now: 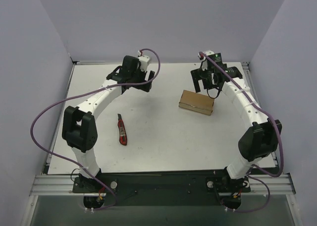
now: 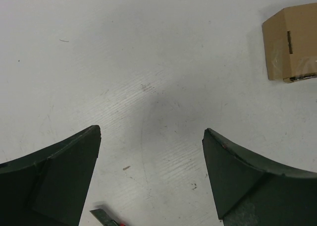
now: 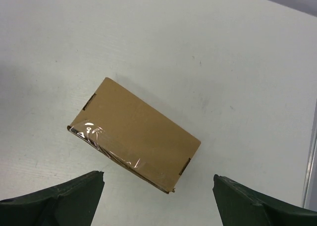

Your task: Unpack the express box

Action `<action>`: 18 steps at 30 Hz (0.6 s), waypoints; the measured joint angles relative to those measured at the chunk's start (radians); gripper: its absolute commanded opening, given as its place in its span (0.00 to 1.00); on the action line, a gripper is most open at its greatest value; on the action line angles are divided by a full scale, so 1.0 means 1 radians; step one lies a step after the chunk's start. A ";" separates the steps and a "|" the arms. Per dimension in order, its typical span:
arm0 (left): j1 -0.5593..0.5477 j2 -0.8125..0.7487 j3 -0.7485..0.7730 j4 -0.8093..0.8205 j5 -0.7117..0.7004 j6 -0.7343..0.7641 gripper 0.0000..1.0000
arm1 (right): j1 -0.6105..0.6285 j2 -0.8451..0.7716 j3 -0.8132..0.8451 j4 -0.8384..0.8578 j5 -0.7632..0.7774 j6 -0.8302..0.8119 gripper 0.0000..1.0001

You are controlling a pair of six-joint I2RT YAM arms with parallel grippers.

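Both wide apart and empty: left gripper (image 2: 151, 132) over table (image 2: 148, 37), right gripper (image 3: 158, 175) near express box (image 3: 136, 132).

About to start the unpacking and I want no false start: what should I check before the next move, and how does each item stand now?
1. Left gripper open and empty: ok.
2. Right gripper open and empty: ok.
3. Box flat on the table, in the right wrist's view: ok.
4. Box opened: not ok; it is taped, flaps shut.
5. Knife lying free, apart from the box: ok.
6. Knife blade out: cannot tell.
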 measured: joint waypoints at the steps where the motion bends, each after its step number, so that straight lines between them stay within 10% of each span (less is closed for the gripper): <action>1: 0.001 -0.002 0.008 0.000 0.008 0.005 0.94 | 0.002 0.000 0.015 0.000 0.000 0.000 0.98; 18: 0.005 -0.137 0.007 -0.184 0.323 0.601 0.91 | 0.006 0.003 0.042 -0.049 -0.273 -0.108 0.88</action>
